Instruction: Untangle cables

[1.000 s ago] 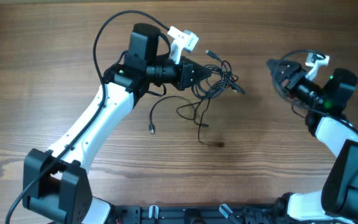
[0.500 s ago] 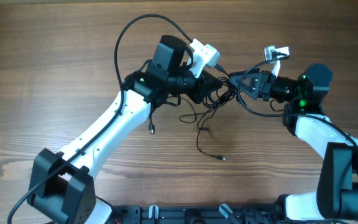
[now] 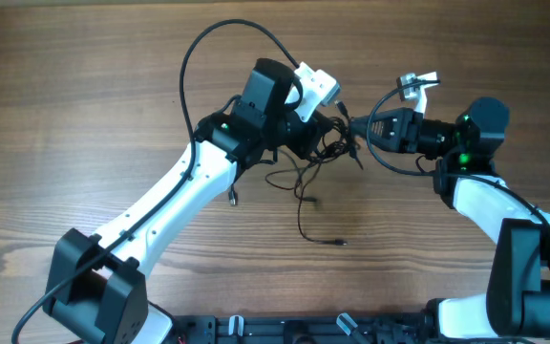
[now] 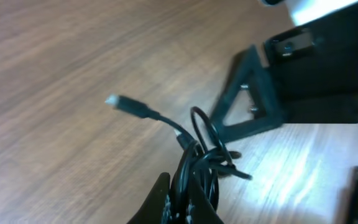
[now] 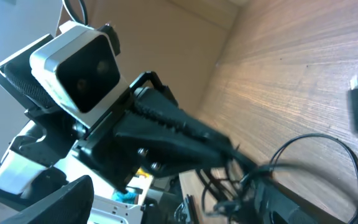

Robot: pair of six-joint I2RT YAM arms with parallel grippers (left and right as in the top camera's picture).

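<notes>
Overhead view: the cables (image 3: pixel 335 146) lie near the middle of the wooden table (image 3: pixel 84 96), toward its far side, with their knot raised at the tip of the left gripper (image 3: pixel 325 134). The left jaws are closed on the knot. One long strand runs from the knot toward the near edge and ends in a small plug (image 3: pixel 340 243) lying on the wood. A shorter strand runs toward the left arm's side and ends in a second plug (image 3: pixel 232 199). The right gripper (image 3: pixel 356 126) points at the knot from the opposite side, just beside it.

Left wrist view: the two fingers (image 4: pixel 166 202) are pinched together on a bunch of black cords. One cord rises out of the bunch and lies on a diagonal, its silver-tipped plug (image 4: pixel 114 100) pointing up and to the left (clear of the wood, as far as can be judged). One black finger of the right gripper stands just beyond the loops.

Right wrist view: the right jaws stand apart, one finger at the bottom left and one at the bottom right of centre. A thin cord loop (image 5: pixel 319 138) arcs beside the right-hand finger; contact cannot be judged.
</notes>
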